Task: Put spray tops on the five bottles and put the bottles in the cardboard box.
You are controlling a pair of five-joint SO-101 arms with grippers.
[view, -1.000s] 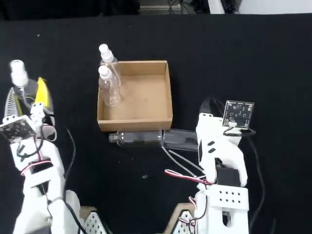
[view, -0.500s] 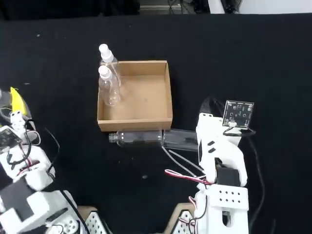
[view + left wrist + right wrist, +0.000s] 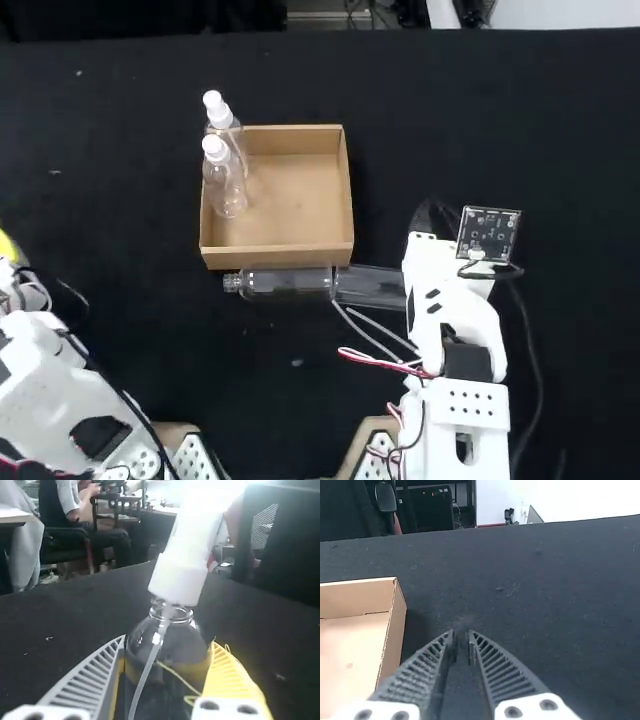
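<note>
My left gripper (image 3: 167, 652) is shut on a clear bottle (image 3: 167, 645), grey finger on one side and yellow finger on the other. A white spray top (image 3: 187, 565) sits tilted on the bottle's neck, its tube hanging inside. In the high view this arm is at the near left edge of the table, and its yellow finger (image 3: 5, 241) shows there. The cardboard box (image 3: 300, 245) holds a topped bottle (image 3: 222, 178) in its far left corner, with a second topped bottle (image 3: 218, 115) just in front. Two topless bottles (image 3: 285, 283) (image 3: 370, 285) lie along the box's front. My right gripper (image 3: 461, 636) is shut on nothing, right of the box (image 3: 395, 625).
The black cloth (image 3: 480, 120) covers the whole table. Loose red and white wires (image 3: 370, 345) trail from the right arm's base (image 3: 455, 400) toward the lying bottles. Beyond the table's far edge are chairs and desks.
The left arm has pulled back toward the near left corner with the bottle, out past the high view's edge. The right arm, box and other bottles have not moved.
</note>
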